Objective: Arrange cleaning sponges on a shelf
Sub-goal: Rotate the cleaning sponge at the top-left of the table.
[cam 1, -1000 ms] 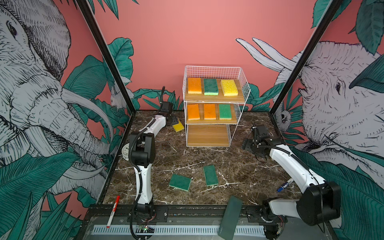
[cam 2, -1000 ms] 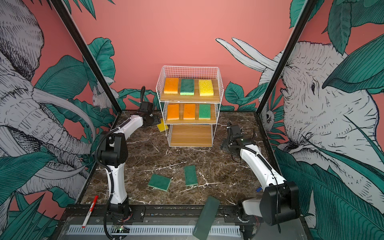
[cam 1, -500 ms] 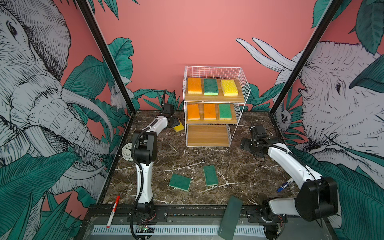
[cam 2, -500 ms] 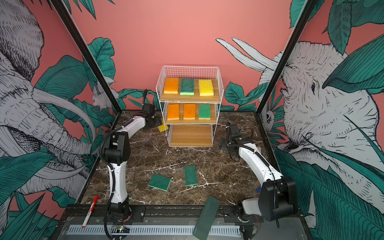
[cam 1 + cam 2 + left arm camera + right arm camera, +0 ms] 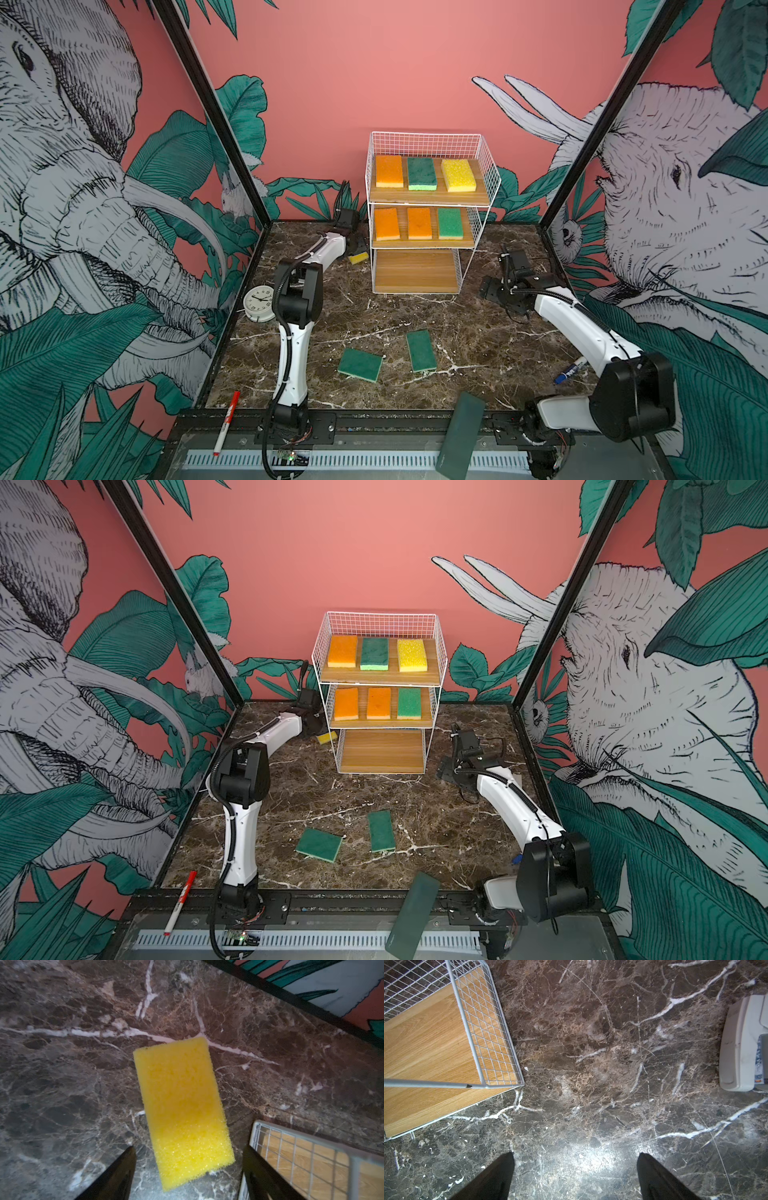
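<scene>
Since a second ago my left arm has swung nearer the shelf [image 5: 415, 272] and my left fingers [image 5: 116, 1178] have spread a little wider; my right arm has edged slightly toward the shelf too. Both top views show only a corner of the yellow sponge [image 5: 358, 258] peeping from under my left wrist, on the marble surface [image 5: 478, 332] just beside the shelf's left side. The left wrist view shows what they hide: the whole sponge lying flat, its near end between my open left fingers with a gap on each side, and the shelf's wire corner close to one finger. My right fingers [image 5: 492, 1178] are wide open too, gripping nothing, over bare marble; the right wrist view shows the shelf's lowest board nearby and a pale grey object [image 5: 743, 1043] I cannot identify. Only the top views show the top row of sponges [image 5: 422, 173], orange, green, yellow, and the middle row of sponges [image 5: 419, 223], orange, orange, green. A green sponge [image 5: 360, 364] and a second green sponge [image 5: 421, 351] lie apart near the surface's front. A white clock [image 5: 259, 303] appears in a top view.
</scene>
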